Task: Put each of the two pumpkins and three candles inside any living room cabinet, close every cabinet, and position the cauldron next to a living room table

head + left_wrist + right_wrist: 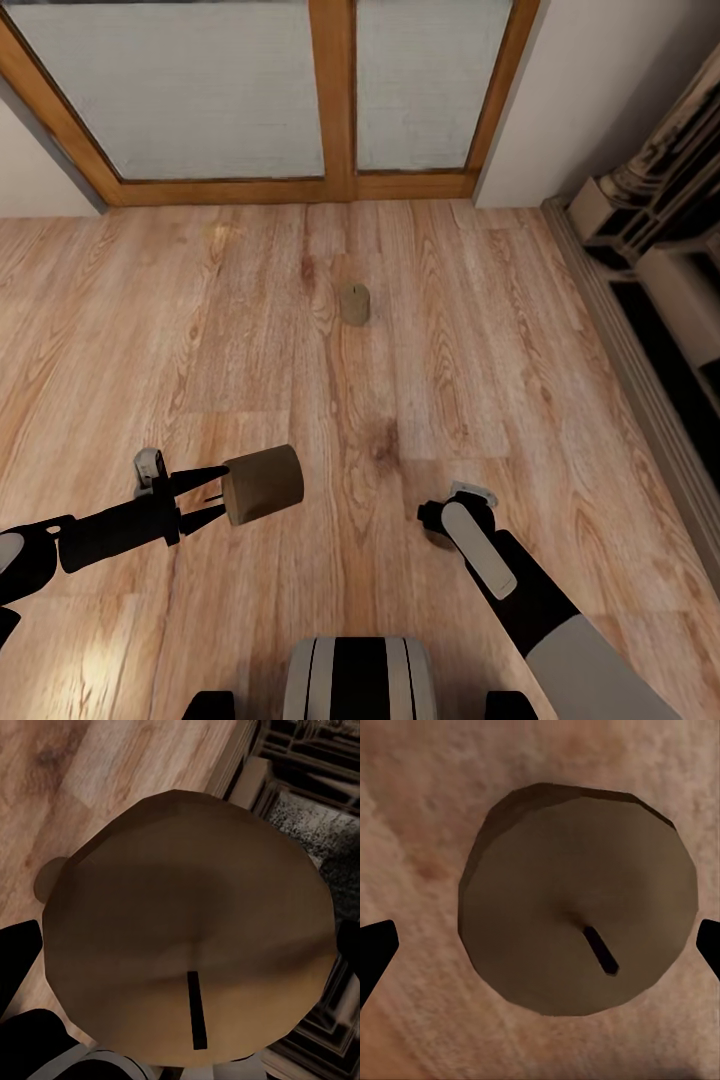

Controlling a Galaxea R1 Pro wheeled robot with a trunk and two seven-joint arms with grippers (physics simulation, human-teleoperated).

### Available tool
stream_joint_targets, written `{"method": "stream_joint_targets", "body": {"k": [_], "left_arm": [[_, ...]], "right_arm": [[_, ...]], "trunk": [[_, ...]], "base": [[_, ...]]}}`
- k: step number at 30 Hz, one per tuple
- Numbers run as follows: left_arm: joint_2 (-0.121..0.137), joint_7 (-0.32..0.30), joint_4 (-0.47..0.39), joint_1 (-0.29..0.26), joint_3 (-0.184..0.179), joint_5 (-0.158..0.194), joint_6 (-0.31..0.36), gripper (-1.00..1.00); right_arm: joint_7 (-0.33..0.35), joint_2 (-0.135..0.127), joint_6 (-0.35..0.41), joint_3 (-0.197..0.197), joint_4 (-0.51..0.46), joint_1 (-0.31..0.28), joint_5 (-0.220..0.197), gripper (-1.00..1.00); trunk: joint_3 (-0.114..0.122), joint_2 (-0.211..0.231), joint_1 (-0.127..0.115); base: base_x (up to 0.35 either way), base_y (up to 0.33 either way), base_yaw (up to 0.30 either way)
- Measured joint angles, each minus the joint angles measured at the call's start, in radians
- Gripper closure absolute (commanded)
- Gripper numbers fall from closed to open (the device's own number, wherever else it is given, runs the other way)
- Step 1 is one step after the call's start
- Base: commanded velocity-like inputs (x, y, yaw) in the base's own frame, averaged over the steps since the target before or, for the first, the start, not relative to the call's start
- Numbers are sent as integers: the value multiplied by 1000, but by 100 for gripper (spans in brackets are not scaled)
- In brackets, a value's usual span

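filling the left wrist view, one candle [187, 937] is sitting clamped in the left gripper [212, 496]; the right gripper [452, 512] is hanging open over a second candle [577, 900] on the floor [250, 330], needing centred descent; a third candle [355, 303] is standing ahead.

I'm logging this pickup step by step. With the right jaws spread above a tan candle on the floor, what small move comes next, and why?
Probably lower the right gripper straight down and shut it: its jaws stand open either side of the stubby tan candle standing on the wood plank floor, wick up. The left gripper already holds another tan candle.
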Motion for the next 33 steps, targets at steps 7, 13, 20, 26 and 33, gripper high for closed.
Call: {"method": "stream_joint_targets", "body": {"k": [7, 13, 20, 26, 33], "left_arm": [[0, 0, 0, 0, 0, 0, 0, 100], [0, 0, 0, 0, 0, -3, 0, 100], [0, 0, 0, 0, -1, -3, 0, 100], [0, 0, 1, 0, 0, -5, 0, 100], [0, 0, 0, 0, 0, -8, 0, 100]], "right_arm": [[1, 0, 0, -33, 16, 0, 0, -100], [1, 0, 0, -45, 18, 0, 0, -100], [3, 0, 0, -46, 19, 0, 0, -100], [7, 0, 0, -46, 19, 0, 0, -100], [15, 0, 0, -46, 19, 0, 0, -100]], "trunk": [[0, 0, 0], [0, 0, 0], [0, 0, 0], [0, 0, 0], [-11, -1, 2]], "base": [[35, -47, 0], [35, -15, 0], [17, -1, 0], [28, 0, 0], [1, 0, 0]]}}
